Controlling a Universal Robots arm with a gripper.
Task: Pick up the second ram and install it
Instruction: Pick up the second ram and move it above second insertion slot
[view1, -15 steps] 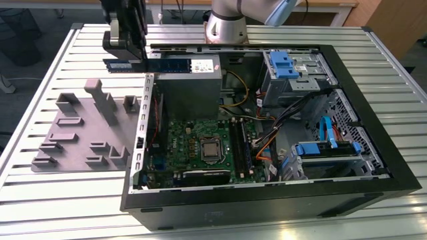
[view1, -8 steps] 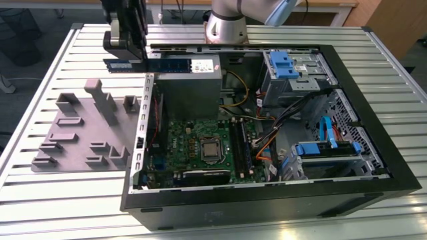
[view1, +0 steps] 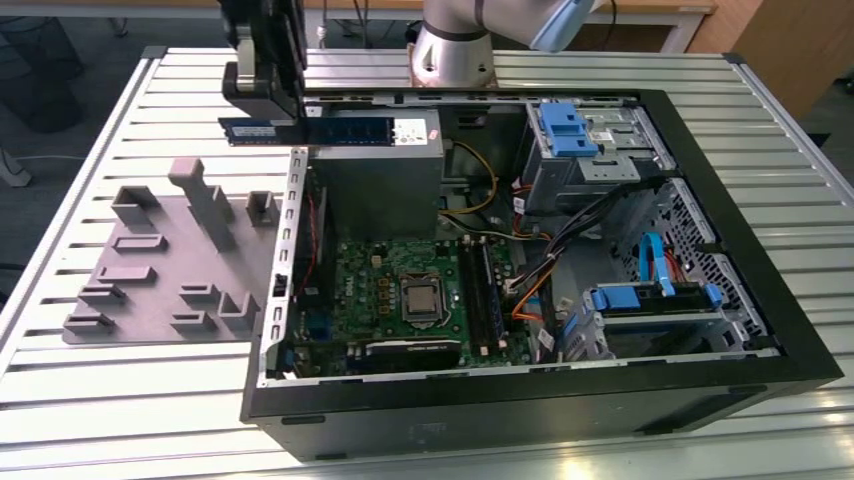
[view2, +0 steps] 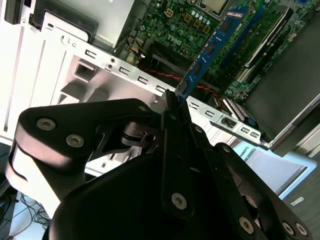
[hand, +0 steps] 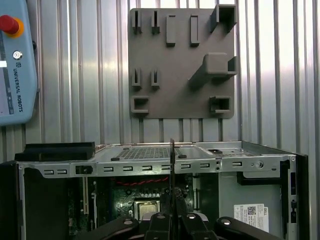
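Closest in, in the second wrist view, the black jointed hand is clamped shut on the middle of the thin, dark blue circuit-board stick with small black chips, the second ram. The stick juts out from the fingertips, off every surface, over the perforated silver metal edge of the case.

Below and beyond it sits the large green motherboard, well apart from the stick.

In the first wrist view the ram shows edge-on as a thin dark line rising from the hand, crossing the silver case edge.

Further out in that view, the flat grey plastic tray with upright blocks lies on the ribbed silver metal desk.

Over to the exterior view: the hand hangs high over the far corner of the open black computer case, on the exterior view's left. The ram lies level in its grip, above the grey metal box inside the case. The motherboard is down on the case floor, the grey tray beside the case on the desk.
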